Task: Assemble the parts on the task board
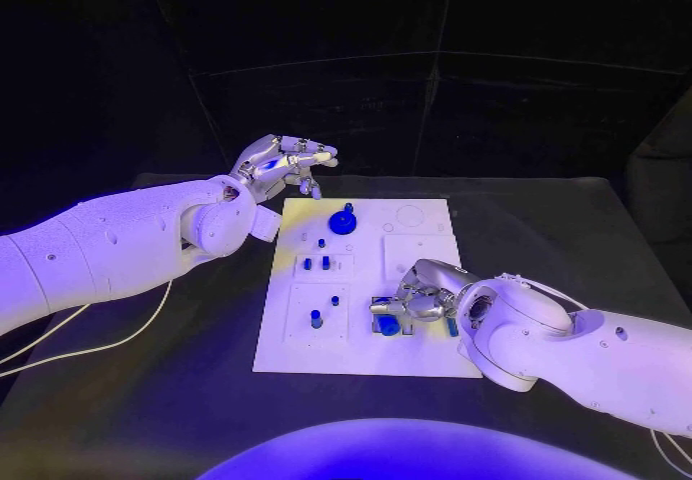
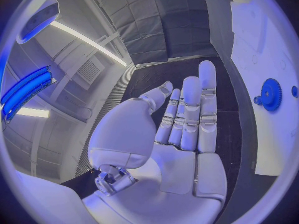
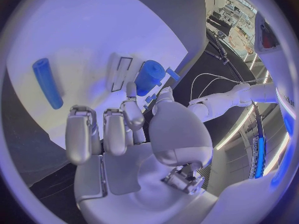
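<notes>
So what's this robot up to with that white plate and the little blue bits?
It is fitting small blue parts onto the white task board. The right robot hand is shut above the board's near right area, near a stubby blue cylinder but not holding it. The left robot hand is raised beyond the board's far left corner, holding nothing. A blue gear sits on the board's far part.

Looking like a robotics lab or test cell: black table (image 1: 577, 230) standing inside dark padded panel walls (image 2: 168, 30), strip lights (image 2: 87, 42) running overhead, cables (image 1: 87, 345) trailing across the tabletop, white task board (image 1: 433, 355) lying in the middle.
</notes>
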Robot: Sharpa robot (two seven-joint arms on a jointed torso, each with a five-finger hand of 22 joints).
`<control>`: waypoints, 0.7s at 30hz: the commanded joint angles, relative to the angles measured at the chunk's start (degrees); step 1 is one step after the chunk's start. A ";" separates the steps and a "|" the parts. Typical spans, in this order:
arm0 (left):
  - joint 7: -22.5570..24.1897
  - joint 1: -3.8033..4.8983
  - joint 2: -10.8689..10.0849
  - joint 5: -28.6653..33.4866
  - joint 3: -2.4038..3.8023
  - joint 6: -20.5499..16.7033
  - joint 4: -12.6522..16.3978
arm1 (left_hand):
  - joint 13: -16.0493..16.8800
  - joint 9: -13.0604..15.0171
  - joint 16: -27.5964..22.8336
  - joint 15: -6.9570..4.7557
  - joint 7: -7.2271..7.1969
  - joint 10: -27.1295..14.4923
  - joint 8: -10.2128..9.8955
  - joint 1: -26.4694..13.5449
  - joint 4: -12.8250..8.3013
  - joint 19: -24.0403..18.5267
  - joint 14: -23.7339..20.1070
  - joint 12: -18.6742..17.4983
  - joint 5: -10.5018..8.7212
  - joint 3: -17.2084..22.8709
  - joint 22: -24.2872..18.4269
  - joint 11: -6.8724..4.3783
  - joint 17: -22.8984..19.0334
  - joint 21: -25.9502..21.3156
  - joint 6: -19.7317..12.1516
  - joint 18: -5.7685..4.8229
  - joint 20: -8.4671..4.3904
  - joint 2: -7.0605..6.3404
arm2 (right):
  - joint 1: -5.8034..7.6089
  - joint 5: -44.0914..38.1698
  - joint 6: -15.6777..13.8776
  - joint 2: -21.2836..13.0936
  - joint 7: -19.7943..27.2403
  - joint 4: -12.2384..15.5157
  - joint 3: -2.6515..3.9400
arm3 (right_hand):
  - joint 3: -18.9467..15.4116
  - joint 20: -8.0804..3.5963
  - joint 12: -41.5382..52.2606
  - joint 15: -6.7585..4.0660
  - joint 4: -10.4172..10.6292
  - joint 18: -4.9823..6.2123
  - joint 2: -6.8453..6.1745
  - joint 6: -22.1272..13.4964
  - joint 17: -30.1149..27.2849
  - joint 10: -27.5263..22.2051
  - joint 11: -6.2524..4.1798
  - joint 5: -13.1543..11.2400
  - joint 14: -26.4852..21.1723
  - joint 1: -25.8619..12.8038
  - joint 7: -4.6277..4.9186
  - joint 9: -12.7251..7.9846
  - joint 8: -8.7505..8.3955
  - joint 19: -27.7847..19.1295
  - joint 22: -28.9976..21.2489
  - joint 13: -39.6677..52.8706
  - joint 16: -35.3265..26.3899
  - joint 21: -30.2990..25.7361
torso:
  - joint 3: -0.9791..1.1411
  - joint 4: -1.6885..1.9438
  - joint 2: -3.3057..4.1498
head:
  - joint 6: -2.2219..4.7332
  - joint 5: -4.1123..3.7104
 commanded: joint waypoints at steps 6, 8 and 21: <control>0.40 0.10 0.02 0.23 0.04 0.61 -0.03 | 0.09 0.06 0.00 -0.17 -0.06 -0.56 0.34 -0.05 0.01 -0.14 -0.38 0.38 0.13 -0.34 -0.09 0.00 -0.09 -0.25 -0.32 1.14 0.15 0.29 | 0.09 -3.58 -0.04 -0.50 -0.42 0.53 0.04 | 1.96 -0.07 -0.33 -0.10 -0.16 -0.08 0.08 -0.23 0.02 -0.28 0.08 1.67 2.93 0.56 0.13 0.54 -0.07 0.91 3.76 0.16 -0.30 -0.27 | 0.07 -0.07 0.00 | -0.05 -0.07; 0.39 0.10 0.02 0.23 0.04 0.61 -0.05 | 0.09 0.06 0.00 -0.17 -0.06 -0.56 0.34 -0.05 0.01 -0.14 -0.38 0.38 0.13 -0.34 -0.09 0.00 -0.09 -0.25 -0.32 1.14 0.15 0.29 | 0.09 -3.81 0.08 -0.63 -0.26 0.69 0.04 | 2.33 -0.09 -0.37 -0.13 -0.25 -0.09 0.16 -0.15 0.07 -0.20 0.04 2.73 2.96 1.34 0.08 0.72 -0.01 0.96 3.84 0.25 -0.30 -0.24 | 0.08 -0.07 -0.03 | -0.07 -0.05; 0.34 0.08 -0.05 0.23 -0.01 0.54 -0.16 | 0.09 0.06 0.00 -0.17 -0.06 -0.56 0.34 -0.05 0.01 -0.14 -0.38 0.38 0.13 -0.34 -0.09 0.00 -0.09 -0.25 -0.32 1.14 0.15 0.29 | 0.08 -4.05 2.17 -1.51 2.38 2.22 0.03 | 3.25 -0.24 0.02 -0.27 -2.15 -0.23 0.30 -0.05 1.04 0.33 -0.12 5.32 3.19 8.47 -0.08 1.64 0.21 1.25 4.46 1.25 0.10 0.05 | 0.06 -0.07 0.02 | -0.09 0.02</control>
